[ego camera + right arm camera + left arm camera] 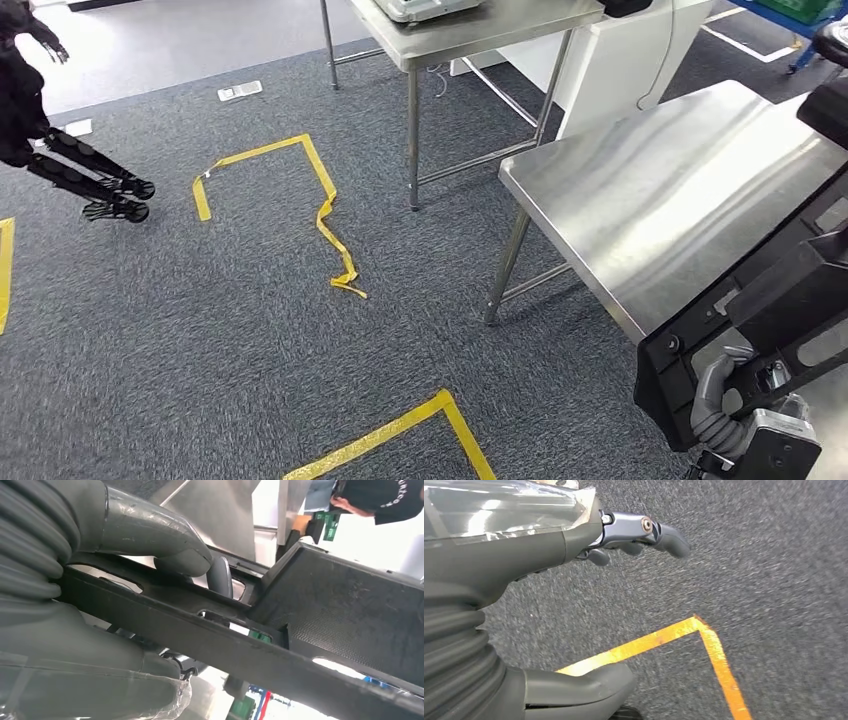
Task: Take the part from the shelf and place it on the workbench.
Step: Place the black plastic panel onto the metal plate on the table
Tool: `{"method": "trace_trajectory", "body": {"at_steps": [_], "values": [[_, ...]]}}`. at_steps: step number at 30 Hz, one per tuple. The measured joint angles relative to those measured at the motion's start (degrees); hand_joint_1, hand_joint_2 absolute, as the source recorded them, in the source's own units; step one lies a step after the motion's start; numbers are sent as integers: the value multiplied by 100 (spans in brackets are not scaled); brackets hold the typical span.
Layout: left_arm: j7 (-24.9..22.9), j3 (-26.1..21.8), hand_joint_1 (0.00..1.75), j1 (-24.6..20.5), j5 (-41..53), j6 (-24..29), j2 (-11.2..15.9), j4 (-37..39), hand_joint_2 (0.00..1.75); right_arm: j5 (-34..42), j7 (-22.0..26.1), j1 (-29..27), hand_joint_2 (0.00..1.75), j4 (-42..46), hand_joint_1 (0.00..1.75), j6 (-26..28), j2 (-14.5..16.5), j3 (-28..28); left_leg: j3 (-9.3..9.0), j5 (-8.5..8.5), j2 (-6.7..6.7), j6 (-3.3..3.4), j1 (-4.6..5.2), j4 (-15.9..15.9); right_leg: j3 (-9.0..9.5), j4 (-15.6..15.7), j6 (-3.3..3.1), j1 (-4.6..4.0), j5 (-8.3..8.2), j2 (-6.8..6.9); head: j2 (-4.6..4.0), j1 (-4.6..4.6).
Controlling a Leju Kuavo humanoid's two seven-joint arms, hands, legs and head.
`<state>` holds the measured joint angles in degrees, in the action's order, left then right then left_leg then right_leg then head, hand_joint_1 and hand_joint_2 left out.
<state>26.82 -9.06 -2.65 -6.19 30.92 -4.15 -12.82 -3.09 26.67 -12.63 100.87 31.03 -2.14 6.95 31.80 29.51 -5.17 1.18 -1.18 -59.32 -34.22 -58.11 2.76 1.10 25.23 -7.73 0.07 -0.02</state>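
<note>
One big black part (760,320) is in the right hand (728,400), low at the robot's right side in the head view. The hand's grey fingers wrap around the part's lower edge. The shiny steel workbench (640,200) is just beyond the hand, and the part hangs over its near corner without resting on it. So I think the picking-up is done, and the setting-down is still left. A second steel table (470,30) stands farther off, with a pale tray-like thing (430,8) on it; I cannot tell what is inside. Yellow tape (330,215) lies on the grey carpet (200,340).

From the left wrist, the left hand (639,535) hangs over the carpet and a yellow tape corner (696,625). Nothing is in it, and its fingers look loosely apart.

From the right wrist, the thick grey thumb (165,540) presses on a black bar of the part, and a dark finger (220,575) pokes through a hole in it. The part has a wide, bumpy black panel (345,610) past the fingers. A person (380,500) stands beyond it.
</note>
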Motion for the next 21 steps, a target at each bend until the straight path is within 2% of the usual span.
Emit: {"method": "trace_trajectory", "body": {"at_steps": [1, 2, 3, 5, 6, 7, 8, 9, 10, 11, 12, 13, 14, 16, 17, 19, 21], "values": [[-15, 30, 0, -23, 12, -52, 24, 1, 175, -1, 2, 14, 175, -9, 175, -7, -14, -3, -12, -20, 85, 41, 11, 9, -36, 12, 43, 9, -24, -49, 0, 0], [-20, 56, 0, -53, 20, -101, 62, 2, 175, -1, 1, 41, 175, -24, 175, -11, -35, -11, -25, -44, 160, 89, 17, 28, -78, -16, 66, 10, -21, 23, 0, 0], [-21, 75, 0, -86, 20, -146, 111, 1, 175, -2, 1, 99, 175, -48, 175, -13, -68, -25, -36, -73, 242, 134, 19, 51, -155, -137, 71, -3, 38, 184, 0, 19], [64, 91, 0, -133, -23, -239, 237, -7, 175, 2, -2, 256, 175, -112, 175, 22, -145, -71, -34, -104, 413, 188, 39, 74, -445, -739, 43, -21, 324, 587, 0, 60], [159, 95, 0, -147, -69, -294, 301, -21, 175, 8, -3, 322, 175, -141, 175, 63, -179, -98, -26, -108, 504, 197, 52, 74, -630, -1154, 32, -26, 501, 685, 0, 81], [283, 103, 0, -168, -127, -355, 380, -45, 175, 19, -5, 355, 175, -166, 175, 128, -209, -124, -18, -108, 587, 197, 63, 74, -782, -1507, 36, -23, 631, 716, 0, 86], [397, 119, 0, -203, -193, -412, 461, -83, 175, 34, -6, 362, 175, -181, 175, 201, -242, -144, -14, -108, 661, 197, 69, 73, -846, -1687, 56, -20, 685, 726, 0, 88], [483, 136, 0, -252, -275, -455, 548, -132, 175, 45, -7, 356, 175, -190, 175, 278, -275, -160, -14, -107, 726, 196, 70, 72, -796, -1638, 90, -19, 655, 735, 0, 90], [538, 156, 0, -310, -358, -474, 642, -191, 175, 50, -8, 344, 175, -189, 175, 349, -309, -171, -19, -106, 787, 193, 70, 72, -625, -1349, 131, -20, 548, 764, 0, 92], [572, 172, 0, -369, -445, -466, 731, -253, 175, 43, -7, 330, 175, -176, 175, 402, -334, -178, -30, -101, 845, 185, 71, 72, -371, -904, 165, -24, 405, 856, 0, 93], [595, 182, 0, -421, -528, -444, 825, -313, 175, 25, -5, 317, 175, -155, 175, 438, -352, -184, -43, -90, 903, 167, 85, 69, -138, -495, 170, -44, 277, 973, 0, 91], [616, 188, 0, -464, -595, -417, 912, -367, 175, 3, -3, 303, 175, -129, 175, 459, -363, -189, -55, -76, 958, 142, 101, 66, 30, -192, 144, -66, 178, 1060, 0, 87], [634, 190, 0, -499, -649, -395, 988, -411, 175, -15, -2, 287, 175, -105, 175, 471, -371, -193, -70, -64, 1013, 115, 116, 64, 112, -39, 103, -89, 123, 1109, 0, 81], [659, 191, 0, -552, -705, -356, 1091, -490, 175, -32, -1, 246, 175, -69, 175, 479, -391, -198, -101, -53, 1123, 58, 123, 78, 105, -4, 12, -111, 86, 1009, 0, 77], [674, 191, 0, -576, -717, -339, 1124, -528, 175, -32, -2, 225, 175, -52, 175, 480, -403, -198, -103, -34, 1132, 26, 110, 70, 106, 12, -25, -83, 71, 948, 0, 76], [720, 199, 0, -613, -739, -313, 1152, -581, 175, -37, -4, 216, 175, -19, 175, 486, -420, -198, -6, 141, 926, -30, 80, -158, 118, 48, -124, -23, 41, 841, 0, 62], [788, 213, 0, -608, -795, -268, 1160, -601, 175, -51, -5, 213, 175, 6, 175, 500, -423, -198, 319, 510, 619, -60, 57, -859, 117, 58, -199, -9, 25, 725, 0, 41]]}}
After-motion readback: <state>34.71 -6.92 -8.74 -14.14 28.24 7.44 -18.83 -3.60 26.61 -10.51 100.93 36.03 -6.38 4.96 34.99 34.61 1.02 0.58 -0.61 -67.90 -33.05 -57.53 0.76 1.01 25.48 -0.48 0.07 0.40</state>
